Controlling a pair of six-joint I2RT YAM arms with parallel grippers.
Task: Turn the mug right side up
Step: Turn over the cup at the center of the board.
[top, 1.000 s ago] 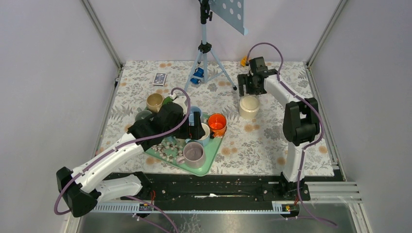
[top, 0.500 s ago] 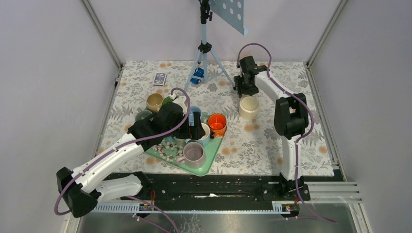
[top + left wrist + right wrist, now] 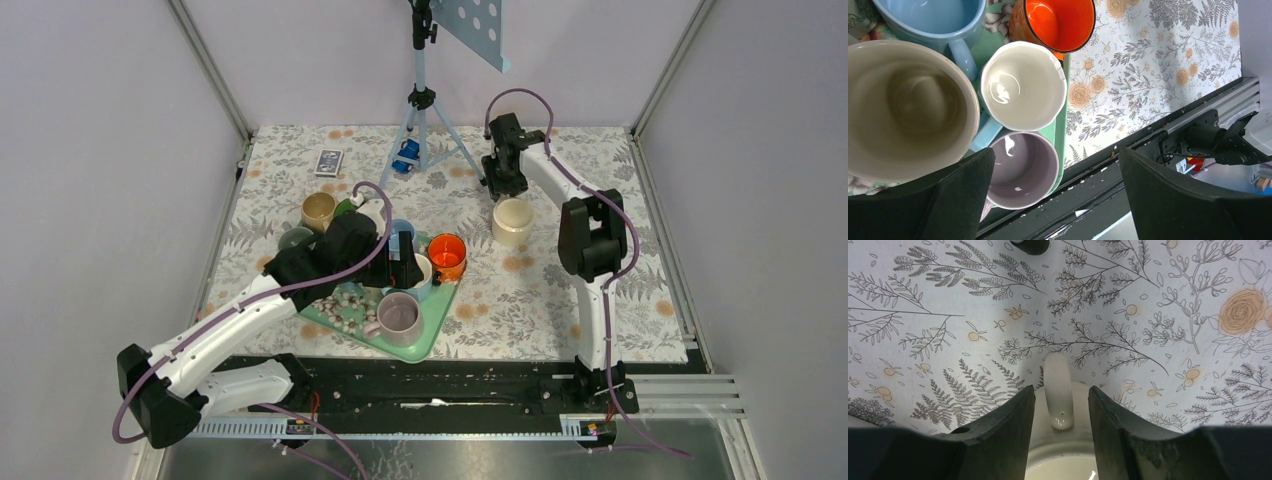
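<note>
The cream mug [image 3: 513,222] stands upside down on the floral cloth, right of the tray, flat bottom up. In the right wrist view its handle [image 3: 1058,395] rises between my fingers. My right gripper [image 3: 505,188] [image 3: 1061,396] hangs just behind the mug. Its jaws straddle the handle, narrowed but open, with a small gap on each side. My left gripper [image 3: 403,260] [image 3: 1055,167] hovers wide open over the tray's mugs, holding nothing.
A green tray [image 3: 440,325] carries an orange mug [image 3: 447,252], a purple mug [image 3: 398,316], a white cup [image 3: 1023,85] and a blue mug [image 3: 943,20]. A tripod [image 3: 425,110] stands at the back. A beige cup [image 3: 319,210] and a card box [image 3: 329,161] lie at the left.
My right gripper sank a little at the mug's handle, and its jaws narrowed around it. The left arm and the mugs stayed put.
</note>
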